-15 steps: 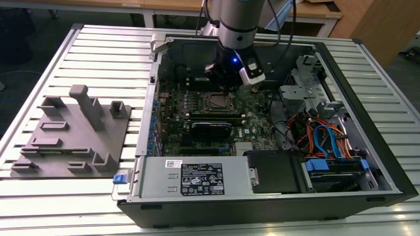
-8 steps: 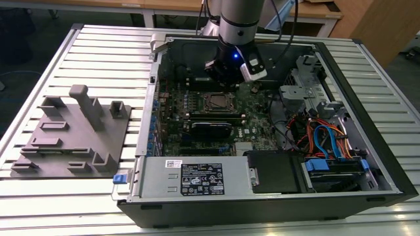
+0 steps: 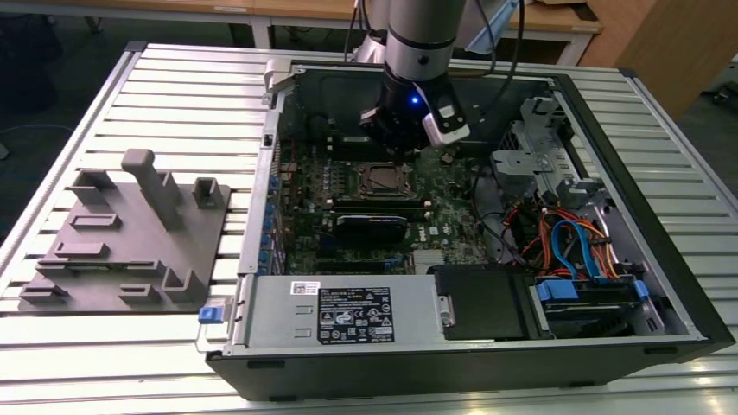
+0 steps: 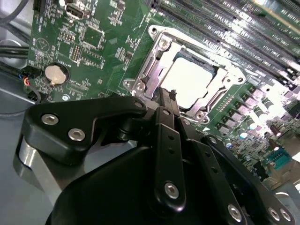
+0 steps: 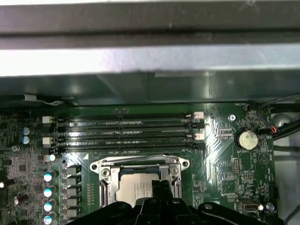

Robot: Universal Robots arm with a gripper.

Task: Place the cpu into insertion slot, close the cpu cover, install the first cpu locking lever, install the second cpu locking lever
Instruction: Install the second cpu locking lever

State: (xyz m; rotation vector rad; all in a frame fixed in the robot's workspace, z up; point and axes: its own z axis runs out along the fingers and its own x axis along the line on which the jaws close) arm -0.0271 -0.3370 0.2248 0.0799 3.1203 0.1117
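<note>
A: Item one, the tool (image 4: 165, 101)?

B: Black linkage fingers, hanging over the far edge of the insertion slot (image 3: 378, 178), inside the open computer case (image 3: 645, 173). In the second wrist view the fingers (image 4: 165, 122) run together to a narrow tip, so they read as pressed together with nothing pinched between them. In the exterior view the tool (image 3: 398, 149) hangs just beyond the slot, towards the far wall of the case.

A: Item two, the cpu?

B: The cpu (image 4: 190, 79) lies flat in the slot, its pale metal top showing. In the first wrist view the cpu (image 5: 136, 187) sits square within the silvery frame.

A: Item three, the cpu cover?

B: The cpu cover (image 4: 159, 61) appears lowered, its metal frame lying around the chip with the top showing through the window. Whether it is fully seated I cannot tell.

A: Levers?

B: No lever can be made out with certainty as latched or free; the tool's tip stands at the frame's edge and hides that side.

A: Progress, as judged?

B: Chip placed, cover seemingly down; the two locking levers look to be the remaining entries.

A: Other stock?

B: Green motherboard (image 5: 225, 154), long black memory slots (image 5: 126, 129), a coin battery (image 5: 246, 139), a grey fixture block (image 3: 127, 242) on the slatted surface (image 3: 173, 78) at the exterior view's left.
</note>
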